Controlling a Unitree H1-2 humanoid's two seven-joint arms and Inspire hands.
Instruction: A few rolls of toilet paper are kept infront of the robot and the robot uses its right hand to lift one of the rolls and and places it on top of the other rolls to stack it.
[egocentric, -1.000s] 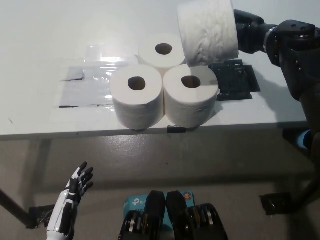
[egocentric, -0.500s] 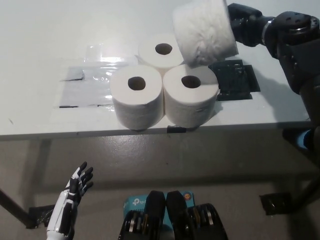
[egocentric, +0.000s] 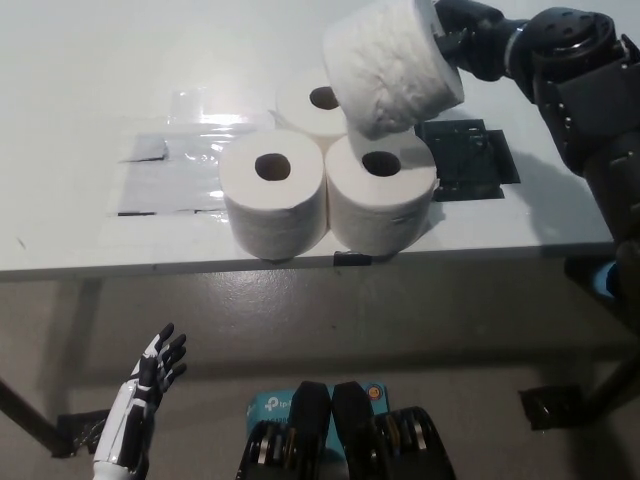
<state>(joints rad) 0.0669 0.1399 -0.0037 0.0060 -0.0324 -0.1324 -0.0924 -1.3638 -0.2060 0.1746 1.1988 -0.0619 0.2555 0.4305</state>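
Three white toilet rolls stand on end in a cluster on the white table (egocentric: 80, 100): a front left roll (egocentric: 273, 195), a front right roll (egocentric: 381, 192) and a back roll (egocentric: 312, 103). My black right hand (egocentric: 470, 40) is shut on a fourth roll (egocentric: 392, 65), held on its side and tilted in the air above the cluster's right rear, overlapping the back and front right rolls in view. My white left hand (egocentric: 150, 390) hangs open below the table edge at the lower left.
A black square mat (egocentric: 470, 160) lies on the table right of the rolls. A clear plastic sheet with grey tape (egocentric: 165, 170) lies to their left. The table's front edge runs just before the rolls; floor shows below.
My right hand has carried the held roll slightly leftward over the cluster's rear right. The three standing rolls and my left hand have not moved.
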